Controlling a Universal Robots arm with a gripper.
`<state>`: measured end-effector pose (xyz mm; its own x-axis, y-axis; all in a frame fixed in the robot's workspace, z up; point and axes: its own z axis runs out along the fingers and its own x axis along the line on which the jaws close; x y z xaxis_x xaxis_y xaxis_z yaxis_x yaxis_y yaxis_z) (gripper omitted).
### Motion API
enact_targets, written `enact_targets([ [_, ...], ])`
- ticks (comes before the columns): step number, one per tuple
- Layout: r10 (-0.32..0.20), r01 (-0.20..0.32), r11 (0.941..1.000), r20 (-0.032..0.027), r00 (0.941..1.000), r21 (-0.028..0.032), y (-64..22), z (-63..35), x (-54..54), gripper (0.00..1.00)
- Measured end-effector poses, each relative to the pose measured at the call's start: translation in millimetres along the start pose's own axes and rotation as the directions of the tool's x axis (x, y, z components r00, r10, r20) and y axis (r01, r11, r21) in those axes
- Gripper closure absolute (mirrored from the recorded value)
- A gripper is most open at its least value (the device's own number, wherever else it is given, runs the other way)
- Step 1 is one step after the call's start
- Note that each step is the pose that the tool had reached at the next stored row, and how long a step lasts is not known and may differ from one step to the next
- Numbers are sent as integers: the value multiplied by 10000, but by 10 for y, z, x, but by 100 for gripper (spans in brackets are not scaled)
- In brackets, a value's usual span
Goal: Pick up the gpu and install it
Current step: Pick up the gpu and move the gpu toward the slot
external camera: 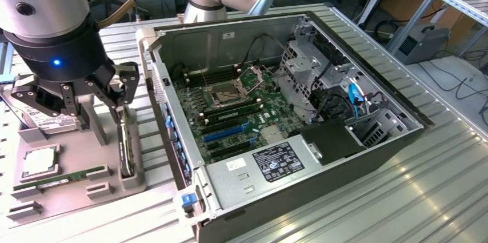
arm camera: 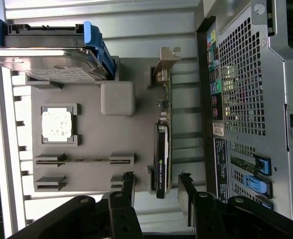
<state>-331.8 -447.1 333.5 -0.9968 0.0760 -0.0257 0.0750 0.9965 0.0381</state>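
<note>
Thin dark rectangular gpu (arm camera: 161,149), silver bracket end, stands on edge in grey moulded tray (arm camera: 121,139), below gap of black gripper (arm camera: 156,181); jaws spread wide, empty. Beyond one jaw: silver hard drive (arm camera: 47,64), square CPU chip (arm camera: 56,123). Beyond the other: open black computer case (external camera: 305,186). Ribbed aluminium table (external camera: 427,197) underneath; workshop desks behind.

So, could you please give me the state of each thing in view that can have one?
gripper: jaws open, empty, above the gpu.
gpu: on edge in its tray slot, ungripped.
computer case: side panel off, interior exposed.
CPU socket: retention frame raised.
memory stick: standing on edge in the tray.
hard drive: propped in the tray.
</note>
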Motion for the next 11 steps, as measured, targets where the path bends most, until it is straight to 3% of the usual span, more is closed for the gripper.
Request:
enact_targets([
  [11, 0, 0, 10000, 0, 10000, 0, -1, 32, 1, 52],
])
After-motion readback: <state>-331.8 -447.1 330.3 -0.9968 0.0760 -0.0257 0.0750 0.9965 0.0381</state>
